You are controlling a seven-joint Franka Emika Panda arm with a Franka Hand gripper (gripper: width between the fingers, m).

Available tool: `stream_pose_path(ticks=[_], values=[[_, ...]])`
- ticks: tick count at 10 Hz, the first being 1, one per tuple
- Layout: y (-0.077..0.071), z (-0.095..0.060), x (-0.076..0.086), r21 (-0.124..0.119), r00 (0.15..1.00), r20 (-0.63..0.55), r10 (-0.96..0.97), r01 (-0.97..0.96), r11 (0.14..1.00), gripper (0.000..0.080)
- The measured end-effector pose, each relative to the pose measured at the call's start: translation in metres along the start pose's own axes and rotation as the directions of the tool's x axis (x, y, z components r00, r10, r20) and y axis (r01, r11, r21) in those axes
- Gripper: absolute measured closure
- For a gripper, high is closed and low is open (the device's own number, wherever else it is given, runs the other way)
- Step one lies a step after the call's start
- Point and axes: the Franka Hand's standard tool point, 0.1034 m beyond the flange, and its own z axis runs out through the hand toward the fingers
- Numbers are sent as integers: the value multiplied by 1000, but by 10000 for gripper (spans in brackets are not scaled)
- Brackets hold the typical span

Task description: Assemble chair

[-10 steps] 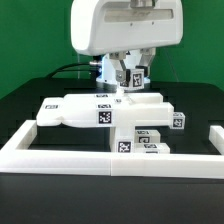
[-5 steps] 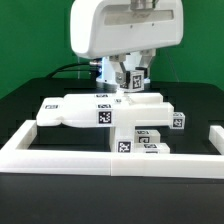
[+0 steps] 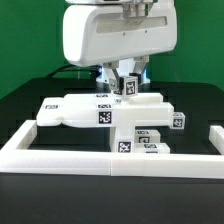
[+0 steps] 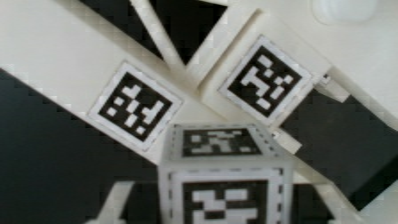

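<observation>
The chair parts lie clustered mid-table, inside the white frame. Behind them, my gripper is pinching a tagged post. The fingers show below the arm.
</observation>
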Motion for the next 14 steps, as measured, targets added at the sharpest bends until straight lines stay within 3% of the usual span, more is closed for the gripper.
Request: stream_pose_path(ticks=[5,14], values=[[-3,6,4,3,1000,0,-6,6,1000,511],[-2,6,6,-14,1000,-14,-6,5,1000,510]])
